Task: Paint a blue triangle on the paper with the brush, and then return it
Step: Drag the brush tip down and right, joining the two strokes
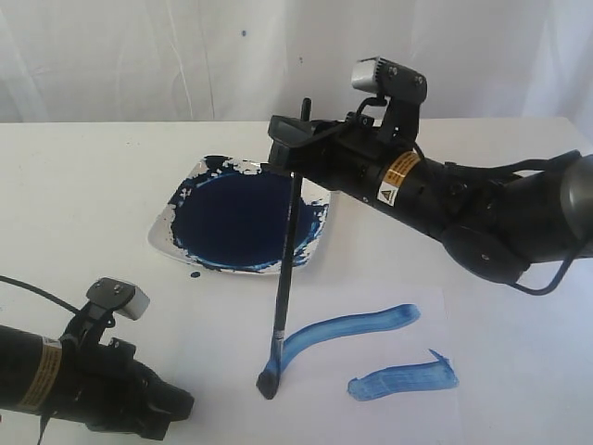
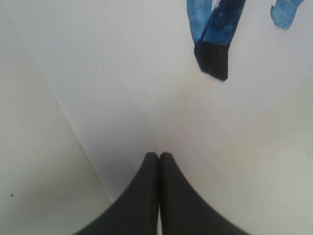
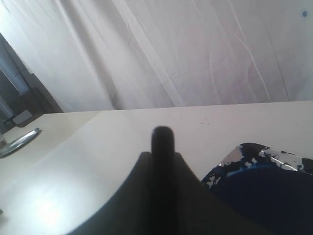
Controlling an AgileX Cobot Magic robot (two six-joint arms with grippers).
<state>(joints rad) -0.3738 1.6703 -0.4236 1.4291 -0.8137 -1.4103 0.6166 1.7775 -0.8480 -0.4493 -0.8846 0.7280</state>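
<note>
**Brush** (image 1: 289,250), count: one. Long thin black handle, short silver ferrule, bristles loaded with blue. It stands nearly upright, leaning slightly. Its top end pokes out above the right hand (image 1: 295,139), and its tip is down on the paper well below that hand. The right wrist view shows the handle's rounded end (image 3: 162,134) rising between the two dark fingers.

**Right hand**, count: one. Clamped on the upper part of the brush handle, fingers pressed against it on both sides.

**Left hand** (image 2: 159,155), count: one. Fingers together, tips touching, nothing between them. It is low over the paper, with the brush tip (image 2: 212,58) ahead of its fingertips and apart from them.

**Paper** (image 1: 408,278), count: one. Plain white sheet, barely distinct from the white surface (image 1: 93,185). It lies beneath the brush tip and under the left hand.

**Blue triangle**, unfinished, count: two strokes. A long curved stroke (image 1: 352,326) runs away from the brush tip. A shorter, ragged stroke (image 1: 403,380) lies just beside it, and the two do not join.

**Paint dish** (image 1: 162,236), count: one. Square and white-rimmed, its middle flooded with dark blue paint and its rim spattered. It lies on the surface under the right hand, beside the paper.
</note>
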